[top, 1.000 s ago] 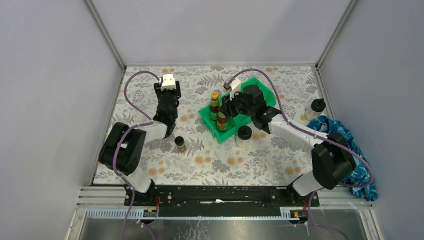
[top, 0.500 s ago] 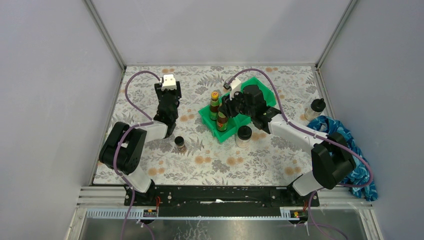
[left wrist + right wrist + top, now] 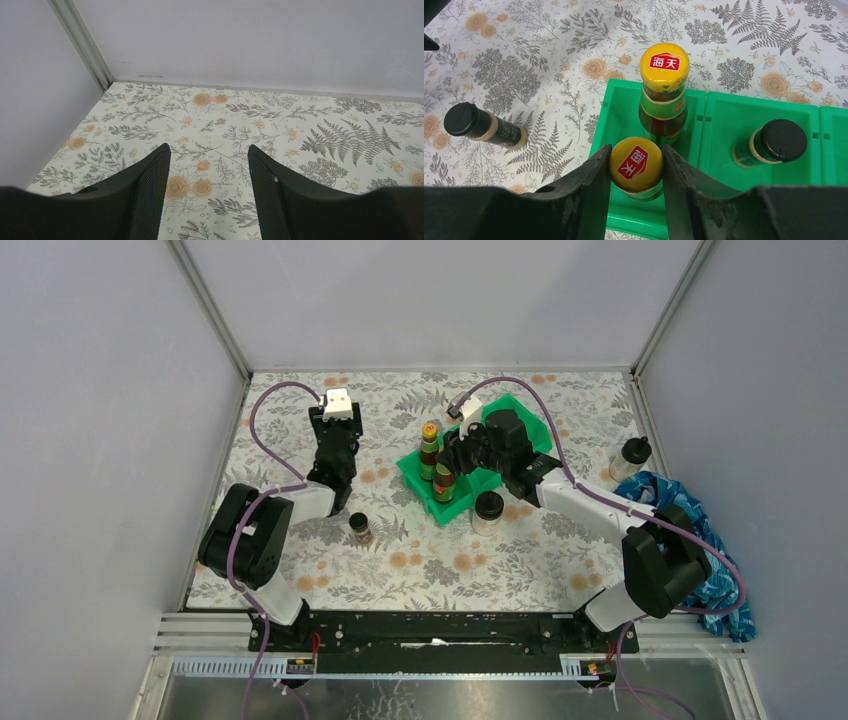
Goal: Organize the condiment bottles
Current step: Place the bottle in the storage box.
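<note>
My right gripper (image 3: pixel 636 162) is shut on the yellow cap of a brown bottle (image 3: pixel 636 172), which stands upright in the end compartment of the green bin (image 3: pixel 704 100). A second yellow-capped bottle (image 3: pixel 664 85) stands just behind it in the same compartment. In the adjoining compartment is a short dark black-capped jar (image 3: pixel 771 142). Another dark jar (image 3: pixel 360 528) stands on the table left of the bin (image 3: pixel 530 420). A clear black-lidded jar (image 3: pixel 488 510) stands at the bin's near side. My left gripper (image 3: pixel 209 165) is open over bare tablecloth, far left of the bin.
A second clear black-lidded jar (image 3: pixel 630 455) stands near the right wall, beside a crumpled blue cloth (image 3: pixel 690 530). Grey walls close in the table on three sides. The left arm (image 3: pixel 335 445) points toward the back wall.
</note>
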Available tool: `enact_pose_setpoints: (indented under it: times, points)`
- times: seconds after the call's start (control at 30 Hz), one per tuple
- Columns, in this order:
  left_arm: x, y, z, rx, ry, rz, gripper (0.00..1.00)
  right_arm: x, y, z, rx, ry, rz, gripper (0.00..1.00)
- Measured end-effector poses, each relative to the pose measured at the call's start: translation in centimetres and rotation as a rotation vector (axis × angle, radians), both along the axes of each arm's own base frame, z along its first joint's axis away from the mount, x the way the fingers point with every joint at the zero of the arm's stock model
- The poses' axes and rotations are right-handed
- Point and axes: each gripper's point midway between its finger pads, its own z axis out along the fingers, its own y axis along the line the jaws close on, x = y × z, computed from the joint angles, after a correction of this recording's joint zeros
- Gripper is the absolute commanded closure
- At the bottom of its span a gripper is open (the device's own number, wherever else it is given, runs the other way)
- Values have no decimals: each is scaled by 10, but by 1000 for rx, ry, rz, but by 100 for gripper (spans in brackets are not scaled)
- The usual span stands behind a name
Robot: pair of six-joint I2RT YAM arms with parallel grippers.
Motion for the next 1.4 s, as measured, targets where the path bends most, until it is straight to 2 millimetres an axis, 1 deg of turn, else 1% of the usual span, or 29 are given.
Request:
enact_pose_setpoints:
  times: [0.03, 0.27, 0.33, 0.53, 1.1, 1.27, 1.4]
  points:
    - [0, 0, 0, 0, 0, 0, 36, 0, 0, 0, 1, 1, -1, 57]
    - [0, -1, 0, 0, 0, -2, 36, 1, -1, 0, 6, 7, -6, 49]
    - [0, -2, 0, 0, 0, -4, 36, 1, 1, 3, 17, 0, -4, 46]
    - [-1, -5, 0, 0, 0, -9, 36, 3, 6, 12, 49, -24, 12, 41]
    - [-2, -6, 0, -1, 0, -5, 36, 3, 7, 16, 62, -29, 12, 28]
    - [-3, -7, 2, -3, -5, -6, 36, 2, 6, 24, 73, -42, 11, 25]
    - [-5, -8, 3, -4, -7, -9, 36, 1, 6, 38, 92, -65, 11, 23]
